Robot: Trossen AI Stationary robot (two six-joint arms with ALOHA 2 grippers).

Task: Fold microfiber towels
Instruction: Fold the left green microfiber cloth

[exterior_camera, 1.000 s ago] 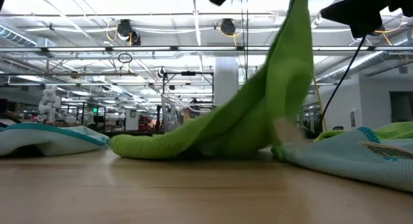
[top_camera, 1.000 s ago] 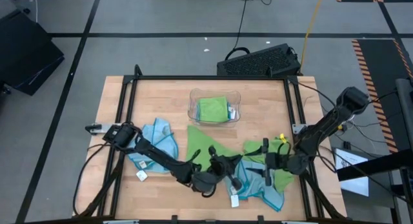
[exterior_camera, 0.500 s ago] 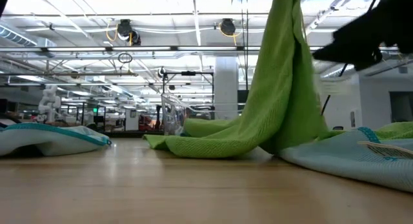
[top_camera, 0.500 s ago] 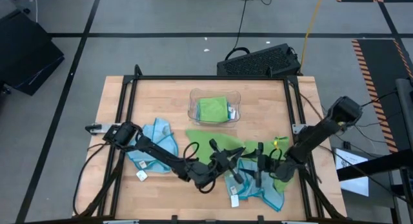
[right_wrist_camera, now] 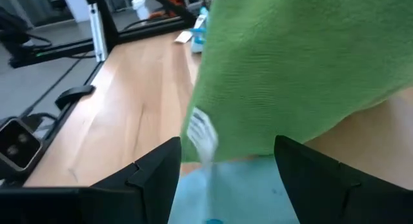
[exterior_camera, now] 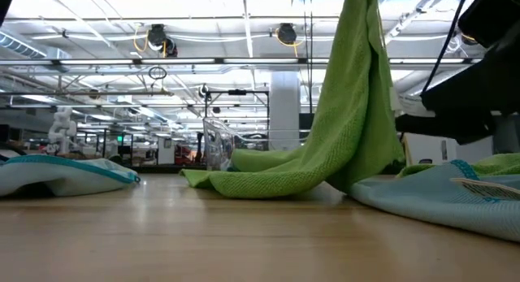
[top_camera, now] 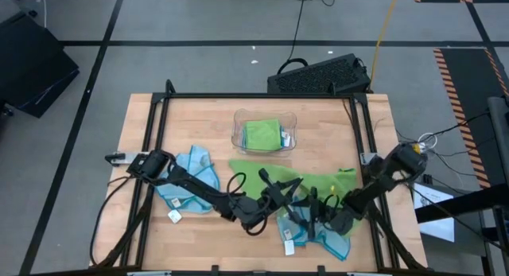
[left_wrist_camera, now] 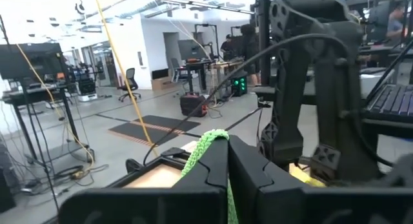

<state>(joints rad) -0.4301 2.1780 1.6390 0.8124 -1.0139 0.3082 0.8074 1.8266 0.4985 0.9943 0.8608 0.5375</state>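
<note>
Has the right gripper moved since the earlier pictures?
Yes. In the high view the right gripper, open, has shifted left and nearer the table's front edge, away from the tray.

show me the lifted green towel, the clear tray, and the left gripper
lifted green towel (exterior_camera: 349, 111): low view, on its hanging middle.
clear tray (top_camera: 237, 140): high view, on its left rim.
left gripper (left_wrist_camera: 227, 161): left wrist view, between its fingertips.

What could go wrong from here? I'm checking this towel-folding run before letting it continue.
1. The left gripper pinches only a small corner of the lifted green towel; it may slip out.
2. The right gripper is open at the hanging edge beside the white tag, with a blue towel just beneath; closing could catch the tag alone or grab the blue towel too.
</note>
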